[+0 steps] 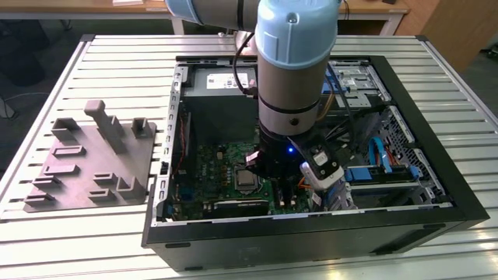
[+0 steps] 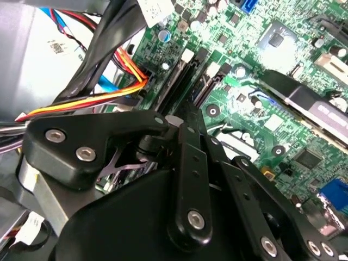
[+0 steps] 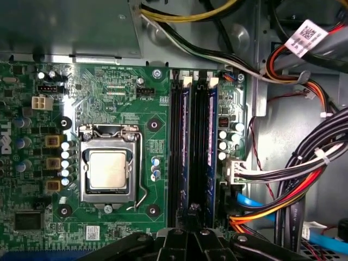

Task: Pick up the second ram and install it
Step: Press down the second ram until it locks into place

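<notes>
You're looking at a lab or workshop test bench. An open desktop computer case (image 1: 311,233) lies on its side on a slotted aluminium-profile table (image 1: 116,52), its green motherboard (image 3: 109,92) and bundled cables (image 3: 304,179) exposed. A grey moulded parts fixture (image 1: 90,166) sits beside it at the exterior view's left, and wooden desks (image 1: 116,9) stand behind the table.

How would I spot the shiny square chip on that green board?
Look inside the open black computer case on the slatted table, at the green board on its floor. The chip sits in a metal frame beside the long dark memory slots; it is the only plain silver square there.
</notes>
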Controlling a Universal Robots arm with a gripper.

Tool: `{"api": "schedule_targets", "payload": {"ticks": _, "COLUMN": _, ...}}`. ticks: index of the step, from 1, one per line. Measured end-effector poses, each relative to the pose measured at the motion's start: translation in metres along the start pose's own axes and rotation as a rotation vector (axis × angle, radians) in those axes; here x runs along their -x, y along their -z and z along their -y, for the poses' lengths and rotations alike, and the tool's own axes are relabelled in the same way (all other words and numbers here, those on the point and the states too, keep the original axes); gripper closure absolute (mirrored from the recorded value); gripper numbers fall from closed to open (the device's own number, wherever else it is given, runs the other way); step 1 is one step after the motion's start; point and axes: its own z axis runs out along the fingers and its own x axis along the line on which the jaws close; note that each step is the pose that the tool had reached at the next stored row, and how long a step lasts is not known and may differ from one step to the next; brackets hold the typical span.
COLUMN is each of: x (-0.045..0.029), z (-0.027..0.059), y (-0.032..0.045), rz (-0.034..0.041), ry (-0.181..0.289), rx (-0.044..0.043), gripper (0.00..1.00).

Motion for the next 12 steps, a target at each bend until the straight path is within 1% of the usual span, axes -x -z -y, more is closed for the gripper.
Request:
{"api": "schedule_targets", "payload": {"ticks": 4, "x": 0.0, "z": -0.0001, "y": -0.0006, "rz": 0.0003, "ry": 0.0, "rx": -0.0011, "gripper": 0.89}}
{"api": "schedule_targets", "payload": {"ticks": 5, "x": 0.0001, "z": -0.0001, "y": 0.0007, "rz": 0.0009, "ry": 0.0, "rx": -0.0003, "gripper": 0.89}}
{"api": "schedule_targets", "payload": {"ticks": 6, "x": 0.0004, "z": -0.0004, "y": 0.003, "rz": 0.0018, "ry": 0.0, "rx": 0.0025, "gripper": 0.89}}
{"api": "schedule_targets", "payload": {"ticks": 8, "x": 0.0008, "z": 0.0001, "y": 0.0093, "rz": 0.0009, "ry": 0.0, "rx": -0.0011, "gripper": 0.89}}
{"api": "schedule_targets", "payload": {"ticks": 9, "x": 0.0009, "z": -0.0003, "y": 0.0102, "rz": 0.0009, "ry": 0.0, "rx": -0.0013, "gripper": 0.89}}
{"api": "schedule_targets", "payload": {"ticks": 10, "x": 0.0009, "z": -0.0021, "y": 0.0102, "rz": 0.0011, "ry": 0.0, "rx": -0.0023, "gripper": 0.89}}
{"api": "schedule_targets", "payload": {"ticks": 12, "x": 0.0009, "z": -0.0087, "y": 0.0108, "rz": 0.0008, "ry": 0.001, "rx": -0.0078, "gripper": 0.89}}
